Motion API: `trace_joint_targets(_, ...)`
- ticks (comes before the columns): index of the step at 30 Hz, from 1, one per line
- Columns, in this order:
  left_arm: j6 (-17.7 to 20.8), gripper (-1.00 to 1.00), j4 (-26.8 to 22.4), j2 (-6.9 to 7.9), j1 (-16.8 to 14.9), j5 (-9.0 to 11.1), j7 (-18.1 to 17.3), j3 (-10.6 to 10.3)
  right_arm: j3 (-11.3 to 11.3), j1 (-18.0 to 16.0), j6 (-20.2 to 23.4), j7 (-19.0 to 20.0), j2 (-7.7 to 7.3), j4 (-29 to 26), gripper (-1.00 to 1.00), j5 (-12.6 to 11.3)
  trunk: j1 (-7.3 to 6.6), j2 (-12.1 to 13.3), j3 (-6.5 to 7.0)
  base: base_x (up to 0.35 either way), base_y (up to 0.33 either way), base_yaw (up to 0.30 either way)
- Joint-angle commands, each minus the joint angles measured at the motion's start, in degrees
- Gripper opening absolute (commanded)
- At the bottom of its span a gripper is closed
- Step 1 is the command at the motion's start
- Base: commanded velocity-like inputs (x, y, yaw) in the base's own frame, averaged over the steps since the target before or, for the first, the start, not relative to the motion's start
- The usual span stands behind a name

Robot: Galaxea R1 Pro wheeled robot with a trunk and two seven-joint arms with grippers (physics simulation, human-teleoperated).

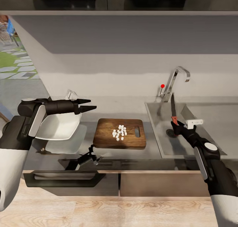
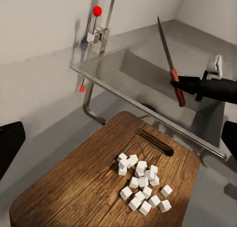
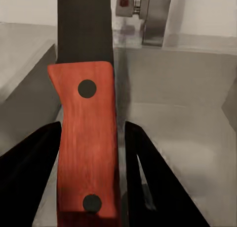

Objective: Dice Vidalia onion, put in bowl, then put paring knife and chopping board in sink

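Roughly by size. Grey countertop (image 1: 109,108) across the frame, pale front edge, dark cabinets below.

Steel sink (image 1: 158,134) set in at right; chrome tap (image 1: 175,80) with red knob (image 1: 162,86) behind it, round drain (image 1: 170,133) low in the basin.

White bowl (image 1: 59,126) at left on the counter, squarish, sloping sides, seemingly tilted with its far edge raised; partly hidden by the left arm.

Chopping board (image 1: 109,138) flat between bowl and sink, near the sink's edge, brown grain, slot handle toward the sink. Diced onion (image 1: 119,132) in a loose cluster of small white cubes on the board beside the slot; same pile seen in the left wrist view (image 2: 140,187).

Left gripper (image 1: 88,105) raised above the gap between bowl and board, fingers parted, nothing between them.

Right gripper (image 1: 176,124) over the sink basin, clenched on the paring knife (image 1: 173,109) by its red handle (image 3: 86,143); dark blade pointing up toward the tap, clear of the basin floor. Fingers (image 3: 29,172) pressed against both sides of the handle in the right wrist view.
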Motion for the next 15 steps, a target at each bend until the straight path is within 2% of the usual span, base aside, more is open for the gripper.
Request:
trace_joint_targets(1, 0.4, 1.00, 0.0, 0.05, 0.0, 0.3, 0.1, -0.1, 0.2, 0.0, 0.4, 0.3, 0.34, -0.1, -1.00, -0.6, 0.00, 0.0, -0.05, 0.000, 0.000, 0.000)
trace_joint_targets(5, 0.4, 1.00, 0.0, 0.05, 0.0, 0.3, 0.1, -0.1, 1.5, 0.0, 0.4, 0.3, 1.64, -0.1, -1.00, -1.3, 0.00, 0.0, -0.05, 0.000, 0.000, 0.000)
trace_joint_targets(8, 0.4, 1.00, 0.0, 0.05, 0.0, 0.3, 0.1, -0.1, 1.6, 0.0, 0.4, 0.3, 2.54, -0.1, -1.00, -1.3, 0.00, 0.0, -0.05, 0.000, 0.000, 0.000)
trace_joint_targets(15, 0.4, 1.00, 0.0, 0.05, 0.0, 0.3, 0.1, -0.1, 1.6, 0.0, 0.4, 0.3, 2.54, -0.1, -1.00, -1.4, 0.00, 0.0, -0.12, 0.000, 0.000, 0.000)
